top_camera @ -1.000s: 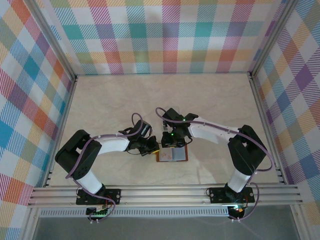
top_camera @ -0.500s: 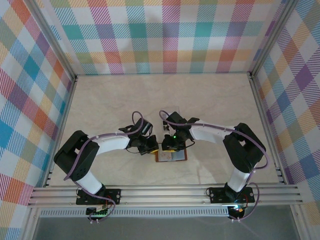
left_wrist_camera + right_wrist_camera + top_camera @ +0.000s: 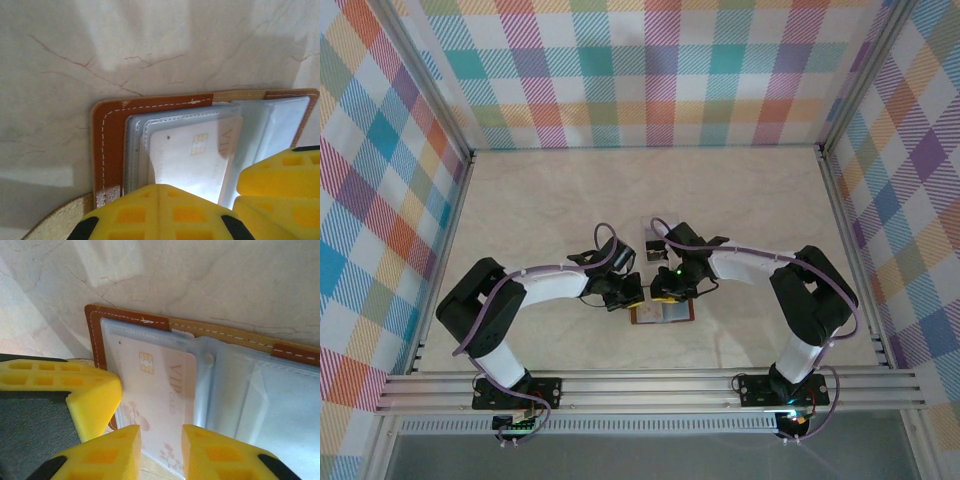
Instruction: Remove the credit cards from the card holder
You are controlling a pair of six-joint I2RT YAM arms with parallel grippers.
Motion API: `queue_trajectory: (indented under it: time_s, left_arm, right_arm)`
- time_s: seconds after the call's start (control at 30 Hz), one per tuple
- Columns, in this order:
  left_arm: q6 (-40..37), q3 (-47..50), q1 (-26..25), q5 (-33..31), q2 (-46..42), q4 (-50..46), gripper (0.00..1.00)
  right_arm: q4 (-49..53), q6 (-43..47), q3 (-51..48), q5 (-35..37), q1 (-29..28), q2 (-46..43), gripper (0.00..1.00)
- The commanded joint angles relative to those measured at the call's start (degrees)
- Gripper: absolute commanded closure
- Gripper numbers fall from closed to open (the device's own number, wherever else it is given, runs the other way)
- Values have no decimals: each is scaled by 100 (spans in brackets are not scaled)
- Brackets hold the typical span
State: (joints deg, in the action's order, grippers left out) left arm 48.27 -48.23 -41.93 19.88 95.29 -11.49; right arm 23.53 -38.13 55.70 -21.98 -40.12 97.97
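Looking down my right claw (image 3: 161,440), I see its fingers narrowly apart, closed on nothing, with a pale credit card (image 3: 160,385) showing through the gap. The card sits in the open card holder (image 3: 127,316) on the bench (image 3: 570,210), its long axis running from 6 to 12 o'clock ahead of me. My left claw (image 3: 157,192), fingers pressed together, sits at the card's 9 o'clock. The right arm is better placed, I judge.
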Motion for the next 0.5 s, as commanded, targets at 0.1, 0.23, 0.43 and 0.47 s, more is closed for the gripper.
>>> queue_trajectory:
  time_s: [0.1,0.23,0.43,0.47]
  left_arm:
    - [-124,98,-36,-69,196,-101,95]
    - [-125,103,-36,-81,232,-82,95]
    - [-128,95,-43,-95,236,-91,95]
    - [-129,102,-38,-89,232,-91,95]
  right_arm:
    - [-164,63,-86,-199,39,-42,71]
    - [-182,78,-117,-193,39,15,71]
    - [-77,139,-130,-6,39,38,71]
    - [-54,151,-130,22,37,29,71]
